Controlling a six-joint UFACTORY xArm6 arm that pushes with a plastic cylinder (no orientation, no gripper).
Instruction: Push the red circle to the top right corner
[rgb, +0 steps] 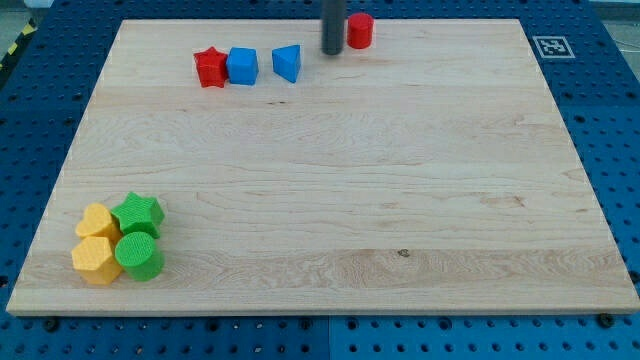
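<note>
Red circle (360, 30) | my tip (332, 52) just left, near-touching

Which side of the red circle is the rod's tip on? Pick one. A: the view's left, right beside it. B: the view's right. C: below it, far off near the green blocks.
A: my tip stands just to the view's left of the red circle, near the board's top edge.

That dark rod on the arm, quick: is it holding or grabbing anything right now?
No gripper here, nothing held: my tip only pushes.
My tip sits just to the view's left of the red circle block, close beside it; contact cannot be told.
</note>
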